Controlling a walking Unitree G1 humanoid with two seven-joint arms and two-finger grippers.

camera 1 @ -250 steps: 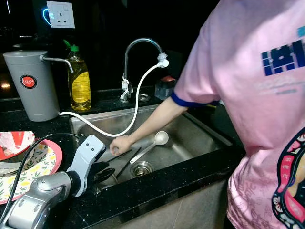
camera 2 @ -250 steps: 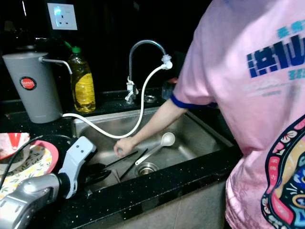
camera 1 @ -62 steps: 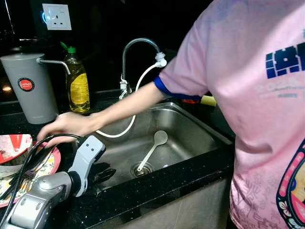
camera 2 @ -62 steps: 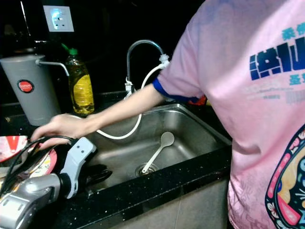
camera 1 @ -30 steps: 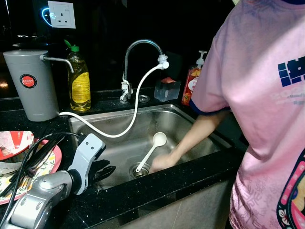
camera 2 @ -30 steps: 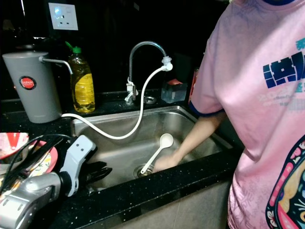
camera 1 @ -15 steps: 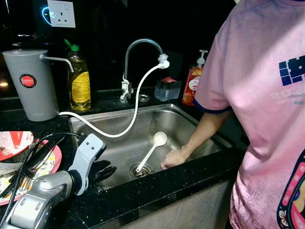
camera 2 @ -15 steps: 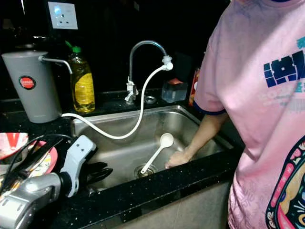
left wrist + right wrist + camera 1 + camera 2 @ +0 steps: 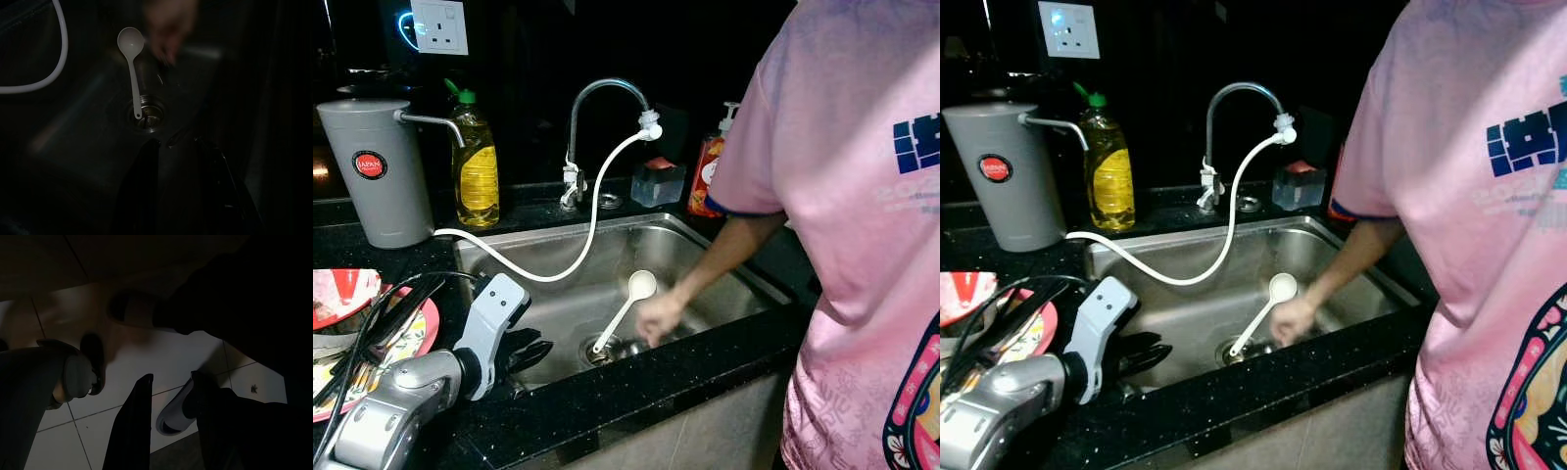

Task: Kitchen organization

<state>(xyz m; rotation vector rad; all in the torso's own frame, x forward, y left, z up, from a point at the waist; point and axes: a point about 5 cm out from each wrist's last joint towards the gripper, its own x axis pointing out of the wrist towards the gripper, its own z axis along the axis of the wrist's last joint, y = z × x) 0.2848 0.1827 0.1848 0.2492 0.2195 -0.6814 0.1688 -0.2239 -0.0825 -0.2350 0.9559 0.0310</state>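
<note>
Left tool [image 9: 530,354] open over sink [image 9: 724,257]; spoon [image 9: 625,307] inside.

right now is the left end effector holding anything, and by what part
Nothing. The left end effector hangs open over the near edge of the sink, its fingers apart with only dark basin between them. The white spoon lies loose in the basin by the drain.

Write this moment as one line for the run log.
left pincer: open, at sink edge | white spoon: in sink, handle at drain | person's hand: beside spoon | right pincer: open, idle
</note>
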